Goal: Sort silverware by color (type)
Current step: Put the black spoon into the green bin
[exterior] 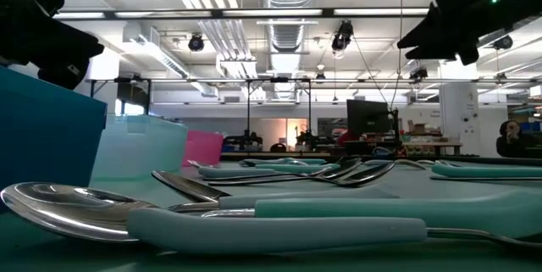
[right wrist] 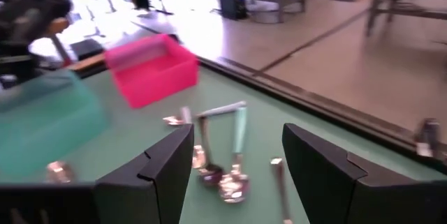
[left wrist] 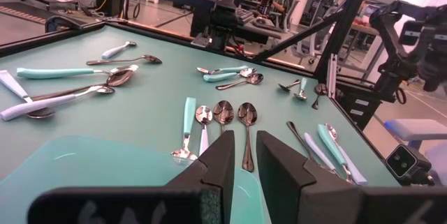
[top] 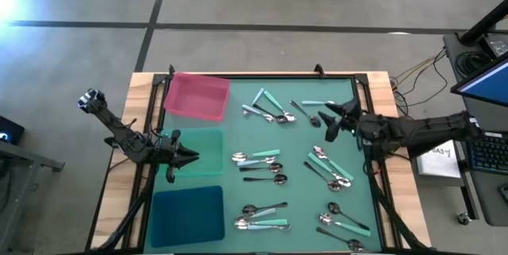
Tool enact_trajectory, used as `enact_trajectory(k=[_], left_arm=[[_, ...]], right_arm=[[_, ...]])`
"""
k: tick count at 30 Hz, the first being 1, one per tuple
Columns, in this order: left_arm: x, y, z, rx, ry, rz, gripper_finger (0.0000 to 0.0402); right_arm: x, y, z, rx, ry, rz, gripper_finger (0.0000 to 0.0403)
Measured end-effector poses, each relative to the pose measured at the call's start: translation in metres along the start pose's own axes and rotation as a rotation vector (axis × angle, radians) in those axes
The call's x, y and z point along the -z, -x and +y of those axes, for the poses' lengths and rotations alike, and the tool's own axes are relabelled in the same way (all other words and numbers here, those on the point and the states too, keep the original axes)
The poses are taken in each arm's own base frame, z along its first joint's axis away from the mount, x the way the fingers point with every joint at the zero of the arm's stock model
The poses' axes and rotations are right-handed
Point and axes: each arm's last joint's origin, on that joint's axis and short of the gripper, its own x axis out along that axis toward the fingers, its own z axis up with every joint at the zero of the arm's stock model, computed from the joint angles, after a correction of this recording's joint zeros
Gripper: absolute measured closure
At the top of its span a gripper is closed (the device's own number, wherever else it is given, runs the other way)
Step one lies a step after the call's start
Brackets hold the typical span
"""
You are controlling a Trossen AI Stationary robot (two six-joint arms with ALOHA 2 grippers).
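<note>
The silverware (top: 274,168) lies scattered on the teal tabletop (top: 302,148), all to the right of the green tray (top: 202,150). About half the pieces lie with their long axes running straight away from that tray, about half on a diagonal. In the low view the nearest mint-handled spoon (exterior: 212,217) is cut off at the edge.

The left hand (top: 189,157) hovers over the green tray, fingers a narrow gap apart, holding nothing. The right hand (top: 332,116) hangs above the far pieces, well right of the tray, jaws spread wide and empty. A white sheet by the right arm carries writing too small to read.
</note>
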Motion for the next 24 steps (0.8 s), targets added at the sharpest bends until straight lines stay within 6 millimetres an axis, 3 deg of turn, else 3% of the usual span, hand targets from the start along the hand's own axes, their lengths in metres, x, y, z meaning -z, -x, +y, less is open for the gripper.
enact_trajectory(k=[4,10,24], left_arm=[[0.0,0.0,0.0,0.0,0.0,0.0,0.0357],[0.0,0.0,0.0,0.0,0.0,0.0,0.0357],[0.0,0.0,0.0,0.0,0.0,0.0,0.0357]], right_arm=[[-0.004,-0.006,-0.005,0.084,0.013,0.051,0.0193],[0.004,-0.024,-0.014,0.209,-0.01,0.182,0.0193],[0.017,-0.08,-0.017,0.246,-0.017,0.487,0.0193]])
